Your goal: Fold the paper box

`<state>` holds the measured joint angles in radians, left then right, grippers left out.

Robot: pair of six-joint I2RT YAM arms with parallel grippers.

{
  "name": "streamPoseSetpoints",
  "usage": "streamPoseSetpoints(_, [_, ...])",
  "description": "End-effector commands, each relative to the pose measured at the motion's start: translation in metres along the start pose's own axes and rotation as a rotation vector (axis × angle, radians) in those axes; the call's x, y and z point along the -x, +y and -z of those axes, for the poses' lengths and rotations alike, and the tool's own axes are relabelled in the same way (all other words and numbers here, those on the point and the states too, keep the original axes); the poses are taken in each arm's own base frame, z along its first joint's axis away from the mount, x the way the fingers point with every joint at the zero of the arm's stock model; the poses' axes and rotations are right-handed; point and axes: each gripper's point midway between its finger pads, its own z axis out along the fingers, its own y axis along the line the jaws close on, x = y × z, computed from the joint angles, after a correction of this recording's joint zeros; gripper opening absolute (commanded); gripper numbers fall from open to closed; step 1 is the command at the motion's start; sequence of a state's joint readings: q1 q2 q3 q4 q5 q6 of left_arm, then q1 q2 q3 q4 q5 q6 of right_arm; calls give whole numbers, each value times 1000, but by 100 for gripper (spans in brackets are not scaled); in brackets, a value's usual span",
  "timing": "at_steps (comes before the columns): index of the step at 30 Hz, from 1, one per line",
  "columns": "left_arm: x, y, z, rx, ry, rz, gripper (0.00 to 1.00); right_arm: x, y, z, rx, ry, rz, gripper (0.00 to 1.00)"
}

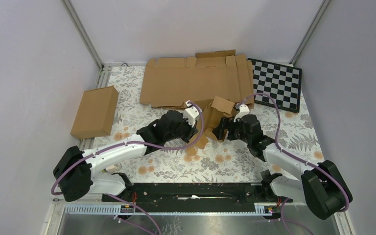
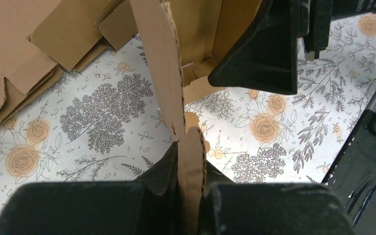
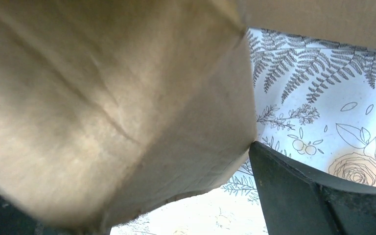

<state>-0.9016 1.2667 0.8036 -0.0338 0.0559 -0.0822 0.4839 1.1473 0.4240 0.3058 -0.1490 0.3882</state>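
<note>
So the paper box (image 1: 219, 111) is standing half-formed on the flowery tablecloth (image 1: 225, 161), right at the near edge of the wide cardboard sheets (image 1: 196, 81) and toward their right half, with one flap sticking up at an angle. Both arms are crowded in on it from the side away from the sheets. The left gripper (image 1: 196, 131) is clamped tight on a thin flap of the box. From the left wrist camera you can see the corrugated edge pinched between the two black fingers (image 2: 169, 169), with the rest of that flap running up and away from them toward the sheets (image 2: 10, 49). The right gripper (image 1: 221, 131) has its jaws spread wide with the body of the box between them. In the right wrist view a blurry brown wall of the box (image 3: 112, 112) fills most of the frame and the tip of one finger (image 3: 313, 196) is touching its edge, but honestly I can't tell whether it's actually squeezing or just sitting around it. Other stuff on the table: a bigger closed carton (image 1: 94, 111) lying off the left end of the sheets, clear of them, and a checkerboard (image 1: 276, 83) butted up against their right end.
</note>
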Motion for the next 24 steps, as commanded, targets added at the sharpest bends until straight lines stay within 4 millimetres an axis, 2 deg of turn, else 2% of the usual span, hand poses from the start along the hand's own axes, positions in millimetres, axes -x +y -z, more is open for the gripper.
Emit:
streamPoseSetpoints(1, [24, -7, -2, -37, -97, 2, 6, -13, -8, -2, -18, -1, 52, 100])
streamPoseSetpoints(10, [18, -11, -10, -66, -81, 17, 6, -13, -26, -11, -118, -9, 41, 98])
streamPoseSetpoints(18, [19, -11, -16, -65, -74, 23, 6, 2, -45, -21, -240, -69, 7, 74])
streamPoseSetpoints(24, [17, -10, -21, -61, -58, 26, 6, -5, -64, -32, -337, -43, -10, 64])
